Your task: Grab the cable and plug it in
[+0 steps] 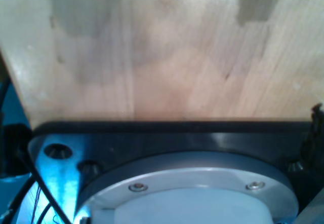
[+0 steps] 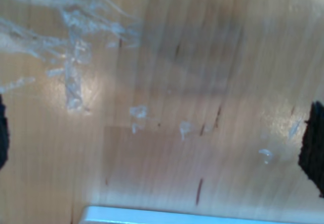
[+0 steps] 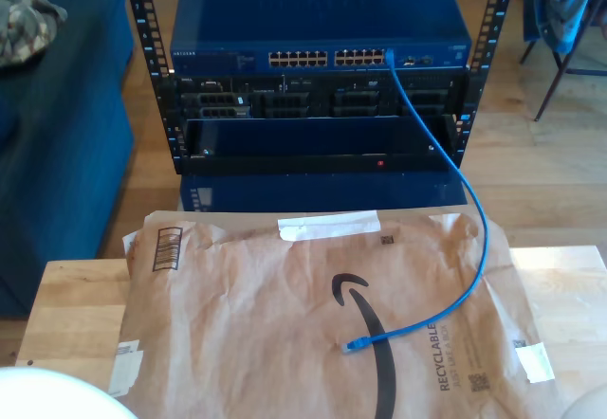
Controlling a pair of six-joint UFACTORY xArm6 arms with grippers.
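The cable (image 3: 467, 201) is thin and bright blue. One end sits in a port (image 3: 389, 56) at the right of the blue switch's port row in the exterior view. It hangs down over the rack front and curves onto the brown paper mailer (image 3: 256, 315), where its free clear plug (image 3: 351, 346) lies loose, with nothing touching it. My second gripper (image 2: 158, 143) is open above bare wood, its dark fingertips (image 2: 315, 145) far apart with nothing between them. A dark tip (image 1: 317, 120) at the frame edge is all I see of my first gripper.
The blue switch (image 3: 318, 30) sits in a black rack (image 3: 313, 116) beyond the wooden table (image 3: 76, 296). Tape scraps (image 2: 73, 57) stick to the wood. A black plate and silver flange (image 1: 187, 183) are bolted at the table edge. White rounded shapes (image 3: 47, 395) fill the exterior view's bottom corners.
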